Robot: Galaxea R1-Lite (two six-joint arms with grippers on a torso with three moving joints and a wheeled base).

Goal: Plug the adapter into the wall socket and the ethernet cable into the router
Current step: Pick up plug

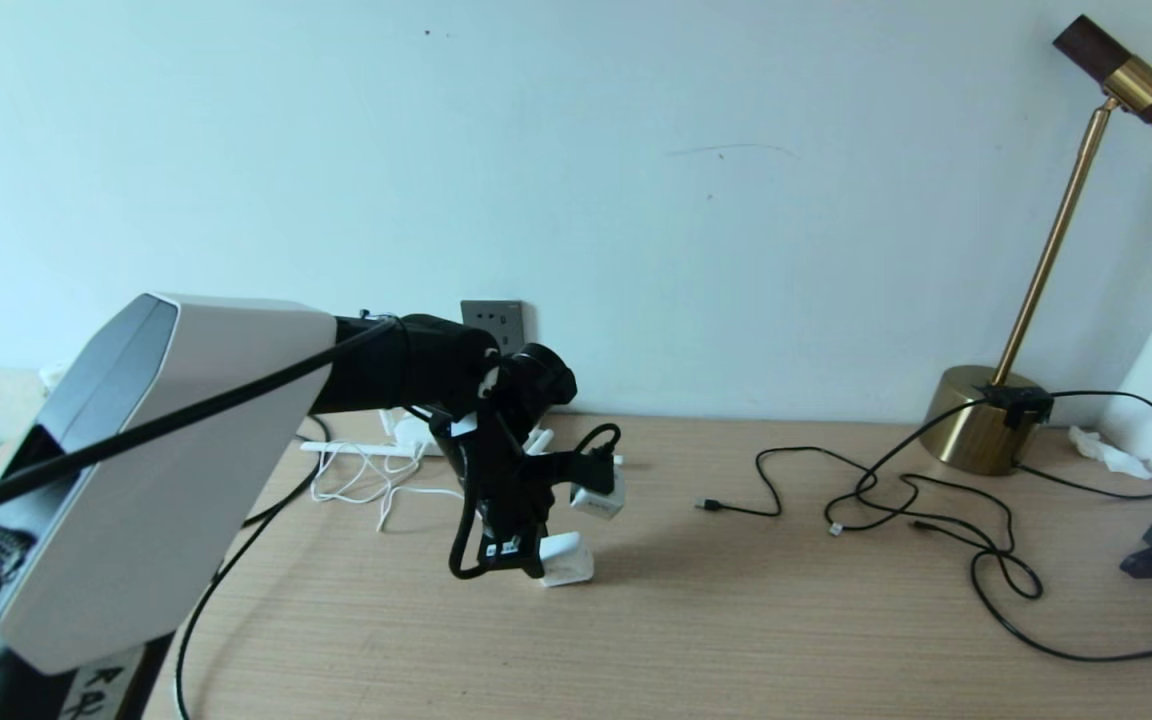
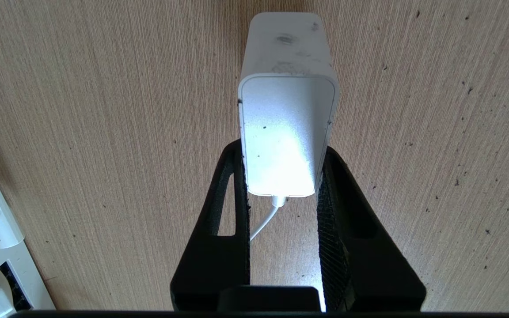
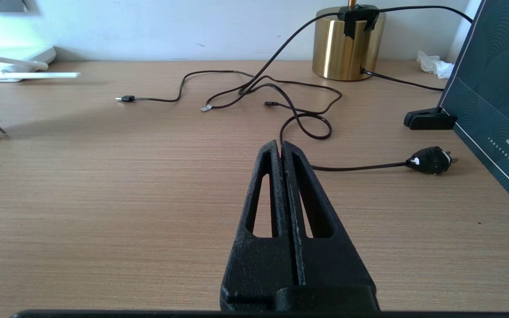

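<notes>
Adapter [image 2: 286,132]: small white block with rounded edges, smudged on its far face; thin white cord leaves its near end. In the head view it sits low and centre-left of the frame, touching the desk [image 1: 736,620].
Left hand [image 2: 283,165]: black fingers pressed against both sides of the adapter, grasping it; in the head view the hand reaches down at centre-left.
Cord: white, loosely looped on the desk [image 1: 366,485] to the left of the hand.
Wall socket [image 1: 492,318]: dark grey square plate on the wall, upper centre-left, just above the arm; partly covered by the black wrist.
Router [image 3: 11,64]: flat white box with thin white antennas, upper left of the right wrist view, against the wall; mostly hidden behind the left arm in the head view.
Second white block [image 1: 598,495]: small, just above the adapter beside the hand; what it is I cannot tell.
Right hand [image 3: 281,148]: clenched, fingers pressed together, nothing between them; low over bare desk.
Thin black cables [image 1: 896,500]: tangled at centre-right of the head view, running to the lamp.
Lamp [image 1: 986,420]: brass base and stem, right side by the wall.
Black plug [image 3: 431,160]: lies on the desk, right of the right wrist view.
Dark box [image 3: 497,101]: patterned, far right edge.
Ethernet cable: cannot tell which it is.
</notes>
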